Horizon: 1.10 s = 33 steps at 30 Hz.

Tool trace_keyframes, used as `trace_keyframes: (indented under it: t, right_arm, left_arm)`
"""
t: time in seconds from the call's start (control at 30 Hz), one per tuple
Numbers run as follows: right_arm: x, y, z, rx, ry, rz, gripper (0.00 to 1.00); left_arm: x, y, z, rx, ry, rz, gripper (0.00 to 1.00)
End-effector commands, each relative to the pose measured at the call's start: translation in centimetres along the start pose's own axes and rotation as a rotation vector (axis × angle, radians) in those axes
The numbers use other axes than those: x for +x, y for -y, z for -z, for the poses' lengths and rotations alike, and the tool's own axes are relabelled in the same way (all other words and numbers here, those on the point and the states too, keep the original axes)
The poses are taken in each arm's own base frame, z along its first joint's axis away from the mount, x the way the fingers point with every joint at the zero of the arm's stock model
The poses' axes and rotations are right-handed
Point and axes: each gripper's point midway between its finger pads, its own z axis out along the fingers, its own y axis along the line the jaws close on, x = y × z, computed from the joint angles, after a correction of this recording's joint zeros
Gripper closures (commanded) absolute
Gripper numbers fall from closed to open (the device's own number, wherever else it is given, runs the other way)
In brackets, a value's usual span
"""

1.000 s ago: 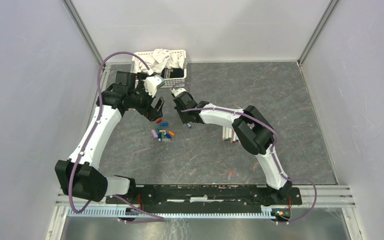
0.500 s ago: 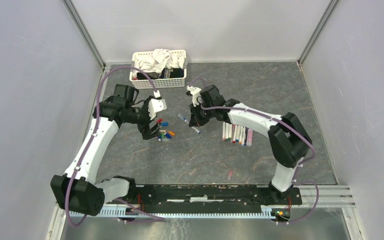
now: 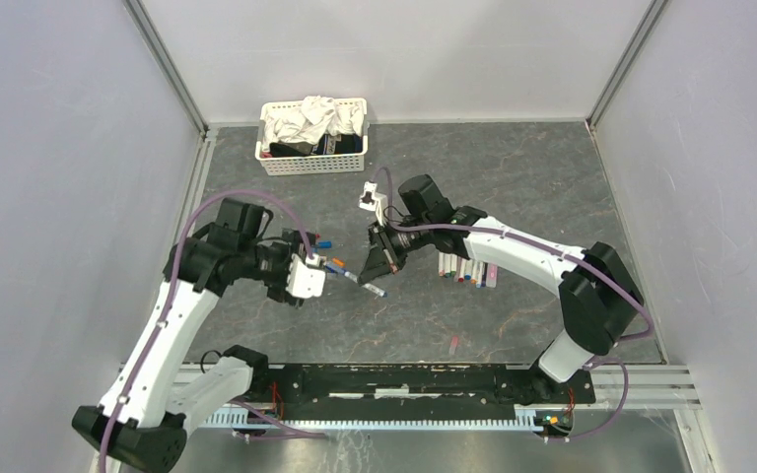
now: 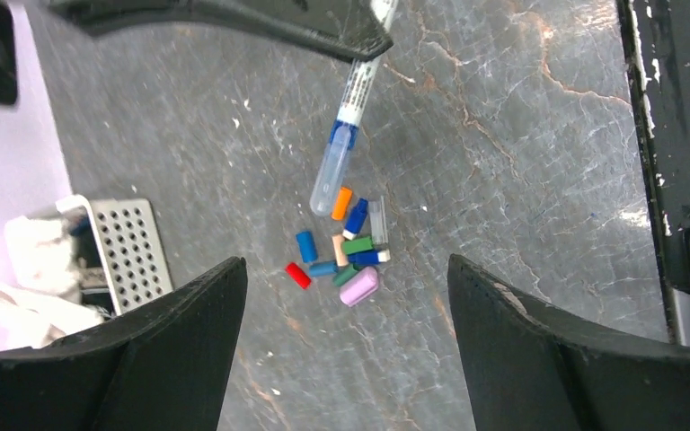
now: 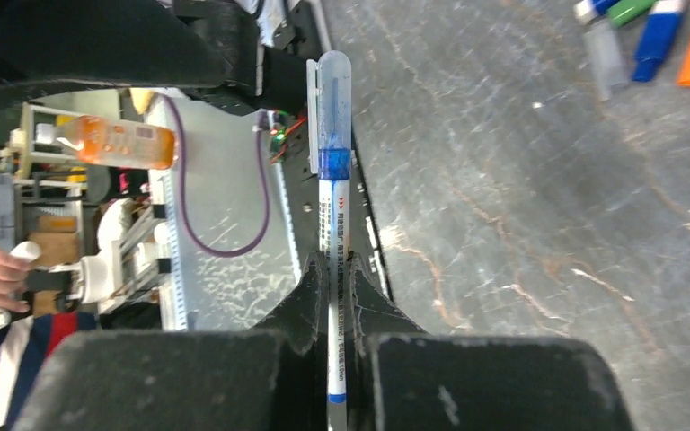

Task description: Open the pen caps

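Robotics lab, white-walled test cell (image 3: 39, 148), aluminium framing (image 3: 163, 64)

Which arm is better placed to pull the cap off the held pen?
Left: the right gripper is shut on the pen, whose cap points toward the open left gripper close by.

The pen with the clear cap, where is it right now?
The pen is mid-table in the top view, pinched in the right gripper, its capped end pointing toward the left gripper, near the loose caps.
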Motion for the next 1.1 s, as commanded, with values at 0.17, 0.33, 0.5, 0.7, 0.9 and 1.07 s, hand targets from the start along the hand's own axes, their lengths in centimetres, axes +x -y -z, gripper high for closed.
trace_keyframes:
  t: [0.17, 0.33, 0.5, 0.7, 0.9, 1.07]
  right_arm:
    - [0.6, -5.8, 1.2, -0.141, 0.002, -0.130, 1.00]
    - [1.6, -6.6, 2.0, -0.138, 0.005, -0.220, 1.00]
    - [2.4, -6.8, 2.0, -0.150, -0.002, -0.277, 1.00]
    - [1.8, -7.4, 1.2, -0.196, -0.033, -0.264, 1.00]
    - [1.4, -8.1, 0.7, -0.231, -0.063, -0.238, 1.00]
    - [1.3, -8.2, 0.8, -0.238, -0.064, -0.224, 1.00]
  left_arm:
    - [-3.0, 1.0, -0.7, 0.023, 0.065, -0.286, 0.20]
    - [-4.5, 2.3, -1.5, 0.080, 0.118, -0.294, 0.27]
    - [-5.0, 3.0, -2.7, 0.114, 0.145, -0.289, 0.35]
    - [-5.0, 2.5, -4.2, 0.150, 0.114, -0.290, 0.39]
    - [-4.6, 2.3, -5.3, 0.183, 0.078, -0.308, 0.55]
    - [-4.1, 2.4, -5.6, 0.196, 0.052, -0.309, 0.70]
